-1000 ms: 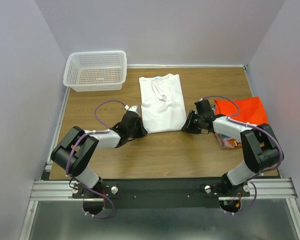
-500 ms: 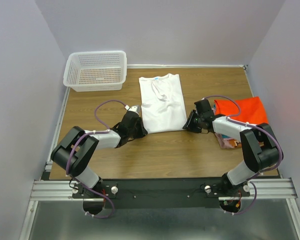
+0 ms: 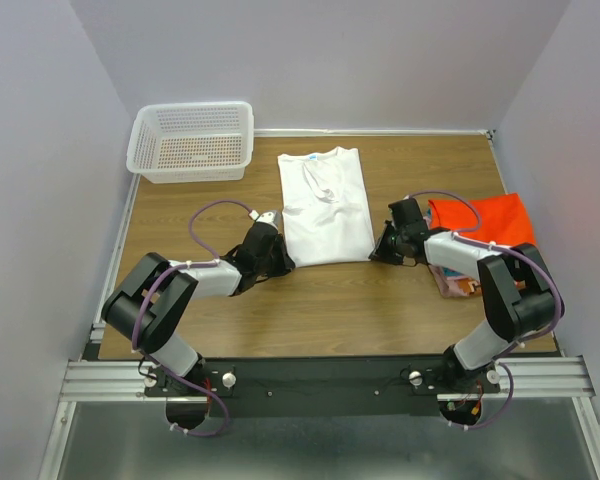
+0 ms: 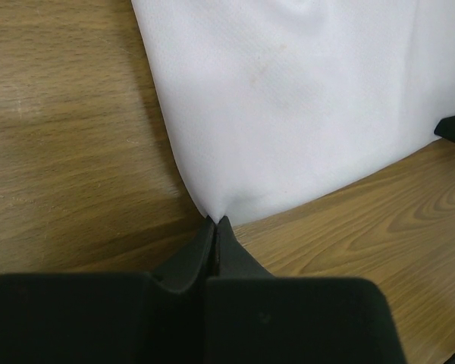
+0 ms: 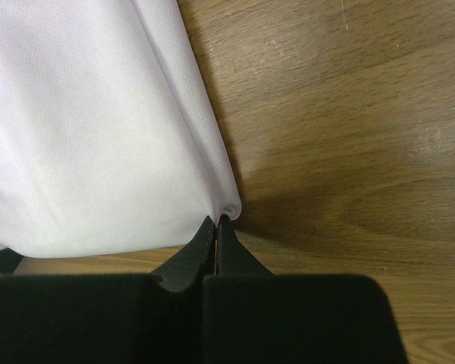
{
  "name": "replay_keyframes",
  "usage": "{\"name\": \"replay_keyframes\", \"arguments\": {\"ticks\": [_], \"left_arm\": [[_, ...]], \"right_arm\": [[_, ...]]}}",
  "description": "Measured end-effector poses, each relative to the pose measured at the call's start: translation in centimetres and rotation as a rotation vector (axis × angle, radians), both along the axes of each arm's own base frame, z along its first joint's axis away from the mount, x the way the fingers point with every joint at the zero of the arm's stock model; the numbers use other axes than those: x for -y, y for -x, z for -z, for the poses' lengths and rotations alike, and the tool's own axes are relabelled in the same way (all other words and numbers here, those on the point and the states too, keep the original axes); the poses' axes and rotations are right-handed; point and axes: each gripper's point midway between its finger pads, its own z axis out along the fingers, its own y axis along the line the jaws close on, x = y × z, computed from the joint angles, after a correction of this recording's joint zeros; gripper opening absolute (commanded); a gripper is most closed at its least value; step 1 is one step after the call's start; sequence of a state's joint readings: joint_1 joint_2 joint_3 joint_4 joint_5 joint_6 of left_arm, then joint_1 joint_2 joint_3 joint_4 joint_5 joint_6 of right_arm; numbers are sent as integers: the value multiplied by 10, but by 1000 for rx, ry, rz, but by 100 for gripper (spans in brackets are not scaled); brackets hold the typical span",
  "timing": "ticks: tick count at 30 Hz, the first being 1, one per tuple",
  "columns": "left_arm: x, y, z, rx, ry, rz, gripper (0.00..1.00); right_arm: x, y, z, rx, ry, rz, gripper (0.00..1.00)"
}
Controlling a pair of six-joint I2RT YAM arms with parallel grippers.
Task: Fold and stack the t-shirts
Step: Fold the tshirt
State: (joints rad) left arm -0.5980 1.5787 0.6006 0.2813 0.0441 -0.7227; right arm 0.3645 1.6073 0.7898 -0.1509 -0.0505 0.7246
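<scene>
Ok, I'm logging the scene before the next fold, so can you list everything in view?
white t-shirt: 1, white, flat mid-table, folded into a narrow strip, collar at the far end
orange-red t-shirt: 1, orange-red, folded, on top of a pile at the table's right edge
pile: count cannot be told, only coloured edges show under the orange-red one
basket: 1, white mesh, far left corner
table: 1, brown wood
left arm: 1, black and grey, purple cable
right arm: 1, black and grey, purple cable
left claw: 1, black, shut on the white t-shirt's near left corner
right claw: 1, black, shut on its near right corner
</scene>
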Motion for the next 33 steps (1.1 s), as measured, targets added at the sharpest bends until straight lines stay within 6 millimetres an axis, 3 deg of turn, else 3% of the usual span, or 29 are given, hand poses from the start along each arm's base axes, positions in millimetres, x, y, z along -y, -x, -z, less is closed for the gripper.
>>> {"name": "replay_keyframes", "arguments": {"ticks": [4, 8, 11, 14, 17, 21, 26, 33], "left_arm": [[0, 1, 0, 2, 2, 0, 0], [-5, 17, 2, -2, 4, 6, 0], [-2, 44, 1, -17, 12, 34, 0], [1, 82, 3, -59, 19, 67, 0], [4, 122, 1, -104, 31, 102, 0], [6, 163, -21, -118, 94, 140, 0], [2, 168, -48, -87, 155, 114, 0], [6, 155, -90, -16, 203, 81, 0]], "right_arm": [[0, 2, 1, 4, -3, -4, 1], [1, 21, 2, -3, -31, -30, 0], [5, 49, 2, -23, -51, -49, 0], [6, 89, 1, -54, -71, -75, 0], [4, 114, -5, -66, -96, -95, 0], [2, 146, -16, -78, -165, -108, 0], [2, 160, -43, -59, -217, -107, 0], [-4, 140, -103, 37, -228, -122, 0]]}}
